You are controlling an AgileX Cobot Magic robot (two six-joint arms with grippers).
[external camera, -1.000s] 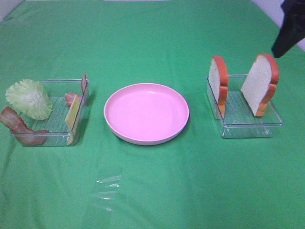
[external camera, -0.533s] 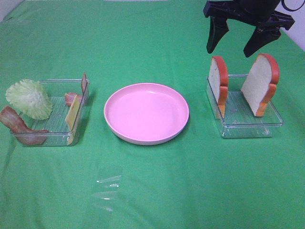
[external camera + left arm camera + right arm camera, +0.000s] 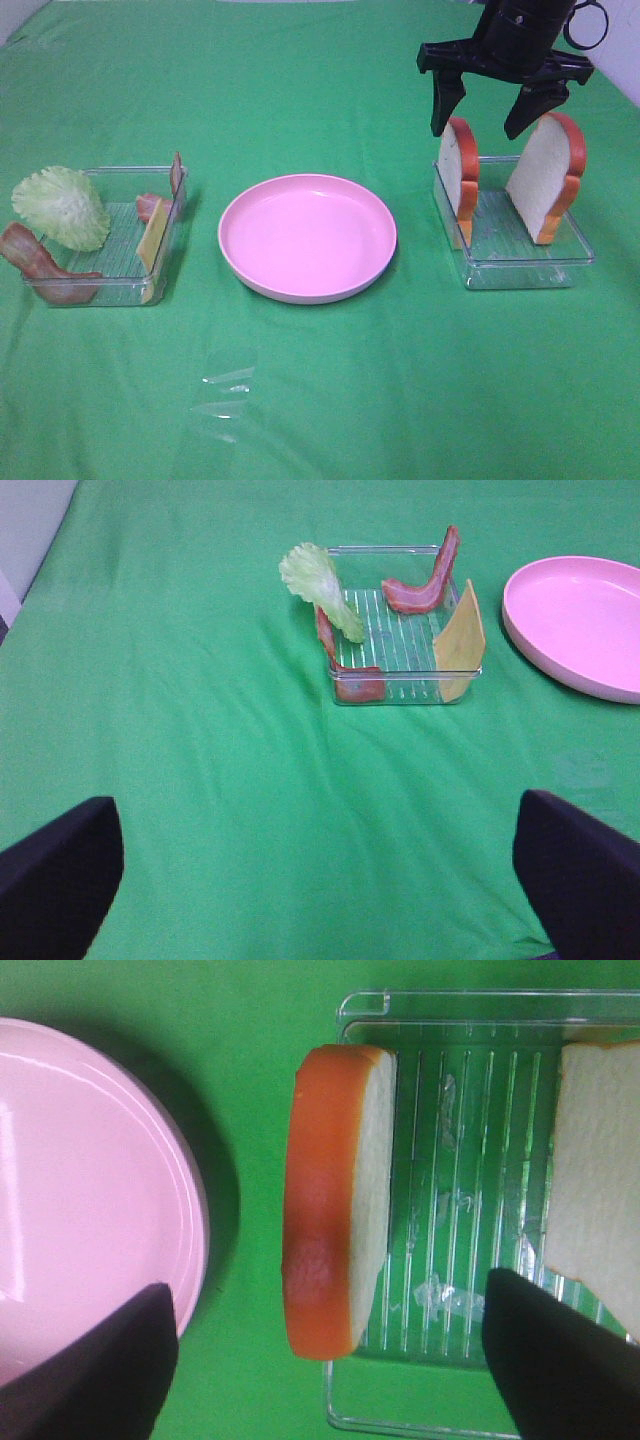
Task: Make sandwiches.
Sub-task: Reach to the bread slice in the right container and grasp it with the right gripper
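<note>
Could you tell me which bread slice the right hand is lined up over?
The slice nearer the plate: it sits centred below the open right hand; the other slice is off to one side.

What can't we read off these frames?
- Left gripper: absent from exterior high; left wrist shows only two finger ends, cropped.
- Pink plate: cropped in both wrist views.
- Bread slice farther from the plate: cropped by the right wrist frame edge.
- Clear scrap on the cloth: exterior high, transparent, unidentifiable.
- Right gripper: height above the nearer bread slice unclear in either view.
</note>
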